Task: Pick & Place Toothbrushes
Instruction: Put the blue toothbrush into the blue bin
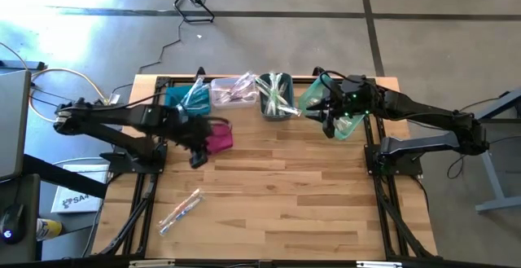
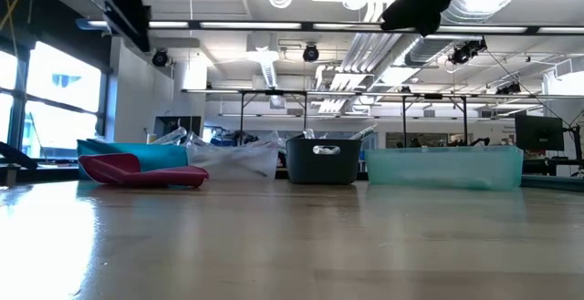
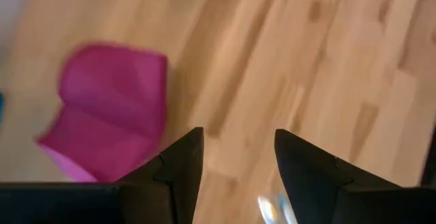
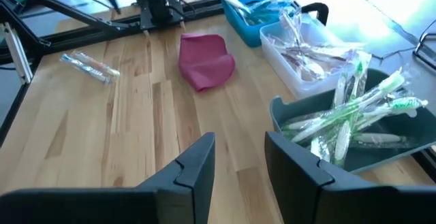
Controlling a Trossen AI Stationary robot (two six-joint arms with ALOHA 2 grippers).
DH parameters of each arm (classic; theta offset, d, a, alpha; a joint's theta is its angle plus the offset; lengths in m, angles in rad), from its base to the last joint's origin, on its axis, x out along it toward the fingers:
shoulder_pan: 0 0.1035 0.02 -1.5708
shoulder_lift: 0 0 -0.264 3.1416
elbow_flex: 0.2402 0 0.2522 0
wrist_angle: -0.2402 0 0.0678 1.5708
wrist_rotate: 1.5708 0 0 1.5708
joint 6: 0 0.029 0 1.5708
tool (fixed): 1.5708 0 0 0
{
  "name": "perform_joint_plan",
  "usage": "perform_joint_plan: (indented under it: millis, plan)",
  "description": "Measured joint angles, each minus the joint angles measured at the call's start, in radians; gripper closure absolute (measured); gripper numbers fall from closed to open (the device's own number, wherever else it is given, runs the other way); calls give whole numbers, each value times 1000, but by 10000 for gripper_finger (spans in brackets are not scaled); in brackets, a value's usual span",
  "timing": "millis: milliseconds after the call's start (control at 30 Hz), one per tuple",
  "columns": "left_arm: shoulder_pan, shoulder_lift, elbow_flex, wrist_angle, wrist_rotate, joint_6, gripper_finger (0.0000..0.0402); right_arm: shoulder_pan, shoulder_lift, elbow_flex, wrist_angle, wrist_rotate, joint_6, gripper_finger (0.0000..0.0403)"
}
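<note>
A few clear-wrapped toothbrushes (image 1: 181, 211) lie loose on the wooden table near its front left, seen also in the right wrist view (image 4: 92, 66). More toothbrushes fill the bins along the far edge, with green ones (image 4: 354, 118) in the grey bin (image 1: 275, 98). My left gripper (image 1: 198, 160) hangs open above the table beside the magenta pouch (image 3: 109, 115), with nothing between its fingers. My right gripper (image 1: 327, 123) stands open in the air between the grey bin and the teal bin (image 1: 338, 113), also holding nothing.
A blue bin (image 1: 181, 97) and a clear bin (image 1: 232, 89) stand left of the grey one at the far edge. The magenta pouch (image 1: 218, 138) lies flat in front of the blue bin. Bare wood spreads across the middle and right of the table (image 1: 326, 203).
</note>
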Motion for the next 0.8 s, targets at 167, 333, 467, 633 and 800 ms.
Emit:
perform_joint_plan:
  millis: [167, 333, 467, 633, 800]
  plan:
    - [-137, 0, 0, -67, 0, -118, 224, 0, 10, 0, 32, -5, 0, 282]
    - [-280, 8, 0, -84, 0, -190, 224, 0, 51, 0, 45, -8, 8, 282]
    - [-382, 8, 0, -84, -4, -228, 224, 0, 112, 0, 90, -8, 50, 282]
    - [-477, 8, 0, -98, -94, -355, 224, 6, 205, 0, 163, -50, 130, 282]
    - [-535, 7, -22, -153, -127, -549, 224, 48, 307, 0, 273, -157, 136, 282]
